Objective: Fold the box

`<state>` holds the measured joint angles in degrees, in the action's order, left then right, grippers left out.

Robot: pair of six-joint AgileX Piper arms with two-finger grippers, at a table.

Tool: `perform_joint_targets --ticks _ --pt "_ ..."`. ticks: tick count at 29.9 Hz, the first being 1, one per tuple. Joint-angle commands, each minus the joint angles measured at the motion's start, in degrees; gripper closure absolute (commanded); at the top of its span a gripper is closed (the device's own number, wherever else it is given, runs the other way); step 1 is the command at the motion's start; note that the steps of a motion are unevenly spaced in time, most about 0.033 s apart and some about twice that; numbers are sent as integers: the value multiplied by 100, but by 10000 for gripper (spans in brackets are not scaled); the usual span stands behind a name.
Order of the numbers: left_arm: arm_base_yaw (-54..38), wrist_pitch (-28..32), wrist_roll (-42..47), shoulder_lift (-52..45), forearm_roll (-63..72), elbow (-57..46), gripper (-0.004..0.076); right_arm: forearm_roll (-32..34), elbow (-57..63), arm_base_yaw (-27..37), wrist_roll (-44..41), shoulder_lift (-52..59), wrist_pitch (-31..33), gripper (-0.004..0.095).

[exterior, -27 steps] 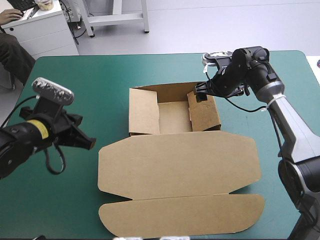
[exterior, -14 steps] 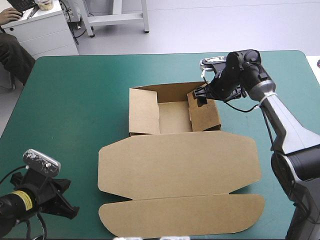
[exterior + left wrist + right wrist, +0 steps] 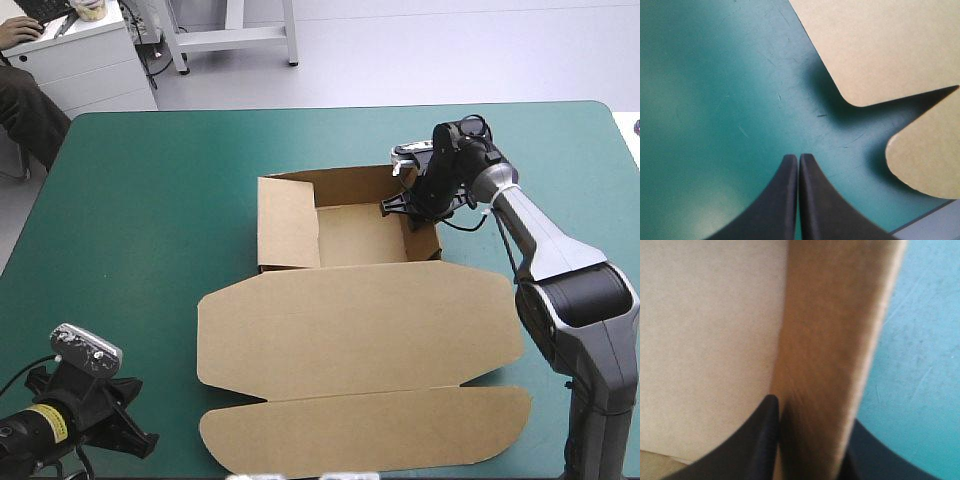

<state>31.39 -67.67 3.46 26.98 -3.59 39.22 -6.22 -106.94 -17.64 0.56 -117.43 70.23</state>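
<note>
The box: my right jaws clamp its right wall; left jaws, together, hang clear over the counter.

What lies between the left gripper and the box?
Nothing visible. Only teal-green cover lies between the shut left gripper and the box, whose flat lid's notched edge is just ahead of it.

The box fills the middle; bare teal-green cover lies open to its left.
</note>
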Motion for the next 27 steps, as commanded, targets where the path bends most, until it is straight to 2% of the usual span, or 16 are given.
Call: perform_joint_targets --ticks 1,8,15,21,27 --pt "1 390 62 28 -39 140 734 13 -179 9 53 332 -58 931" --pt "1 572 62 28 -89 140 734 96 -200 20 183 356 -99 928" --pt "1 572 62 28 -102 140 734 1120 -375 249 230 702 -121 928" --pt "1 572 62 28 -102 140 734 1213 -425 1057 277 1171 -175 928" --pt "1 581 62 28 -142 140 734 1213 -425 2241 458 1380 -141 928"
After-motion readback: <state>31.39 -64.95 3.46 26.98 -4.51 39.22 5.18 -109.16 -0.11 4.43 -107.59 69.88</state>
